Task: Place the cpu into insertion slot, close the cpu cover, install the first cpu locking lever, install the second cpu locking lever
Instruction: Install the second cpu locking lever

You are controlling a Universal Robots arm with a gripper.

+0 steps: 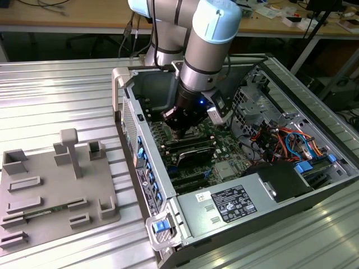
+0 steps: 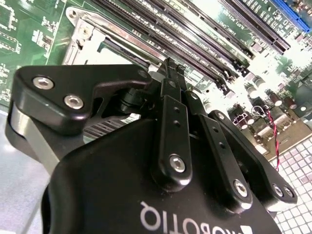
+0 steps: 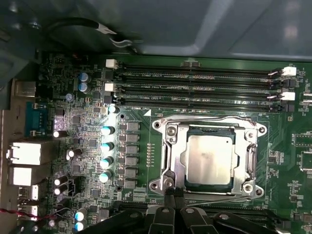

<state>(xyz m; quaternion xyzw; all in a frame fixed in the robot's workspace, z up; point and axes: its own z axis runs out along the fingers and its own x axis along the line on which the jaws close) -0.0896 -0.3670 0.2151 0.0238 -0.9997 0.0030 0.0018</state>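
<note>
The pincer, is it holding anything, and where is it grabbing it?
It looks shut on a thin metal lever at the corner of the chip socket, with the pincer pinching the lever's end. The chip already sits inside, untouched.

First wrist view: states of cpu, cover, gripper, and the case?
cpu: seated flat in the insertion slot, metal top showing.
cpu cover: closed down over the cpu, framing it.
gripper: fingertips together at the socket's edge, by the cover's corner; nothing visibly held.
computer case: lying on its side, side panel off, motherboard exposed.
</note>
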